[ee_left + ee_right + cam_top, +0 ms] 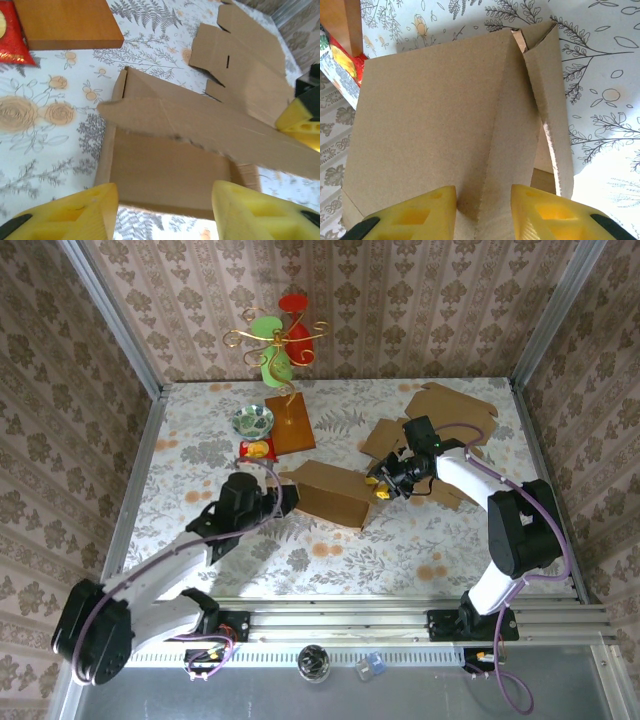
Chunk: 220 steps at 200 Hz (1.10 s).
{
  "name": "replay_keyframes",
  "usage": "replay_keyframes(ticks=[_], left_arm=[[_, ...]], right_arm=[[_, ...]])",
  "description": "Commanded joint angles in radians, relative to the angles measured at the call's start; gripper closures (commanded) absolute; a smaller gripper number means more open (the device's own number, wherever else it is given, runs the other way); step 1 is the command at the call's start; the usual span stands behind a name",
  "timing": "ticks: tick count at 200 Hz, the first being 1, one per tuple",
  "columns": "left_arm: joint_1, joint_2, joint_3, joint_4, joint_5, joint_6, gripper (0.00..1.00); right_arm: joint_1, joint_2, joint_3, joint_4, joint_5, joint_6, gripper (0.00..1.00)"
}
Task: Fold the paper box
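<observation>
The brown paper box [330, 492] lies mid-table, partly formed, with one long flap slanting across its open side [200, 125]. My left gripper [285, 498] is at its left end. In the left wrist view it [165, 200] stands open, its yellow fingers [75, 212] either side of the box's near edge without touching it. My right gripper [380, 485] is at the box's right end. In the right wrist view it [482, 200] is part open over a folded end flap of the box [440, 115], with the crease running down between the pads.
Flat cardboard blanks [440, 420] lie at the back right, just behind the right arm. A wooden board [289, 423], a small bowl [255, 421] and a red packet [257, 449] sit behind the box. A wire ornament stand [280, 340] rises at the back.
</observation>
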Motion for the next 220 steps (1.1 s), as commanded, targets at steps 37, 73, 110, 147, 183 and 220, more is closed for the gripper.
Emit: replay_keyframes(ticks=[37, 73, 110, 147, 183, 220], left_arm=[[0.068, -0.17, 0.234, -0.525, 0.015, -0.213, 0.49], [0.274, 0.083, 0.459, -0.655, 0.231, -0.084, 0.47], [0.296, 0.405, 0.715, -0.703, 0.292, 0.156, 0.46], [0.272, 0.64, 0.907, -0.742, 0.311, 0.301, 0.44], [0.236, 0.729, 0.904, -0.706, 0.311, 0.328, 0.43], [0.198, 0.762, 0.837, -0.651, 0.264, 0.334, 0.45]], right_arm=[[0.006, 0.011, 0.0, -0.073, 0.032, -0.044, 0.65], [0.006, 0.017, 0.012, -0.08, 0.039, -0.058, 0.65], [0.005, 0.036, 0.031, -0.083, 0.037, -0.069, 0.65], [0.007, 0.055, 0.05, -0.086, 0.038, -0.078, 0.65], [0.006, 0.065, 0.06, -0.083, 0.037, -0.078, 0.64], [0.006, 0.071, 0.066, -0.089, 0.041, -0.086, 0.64]])
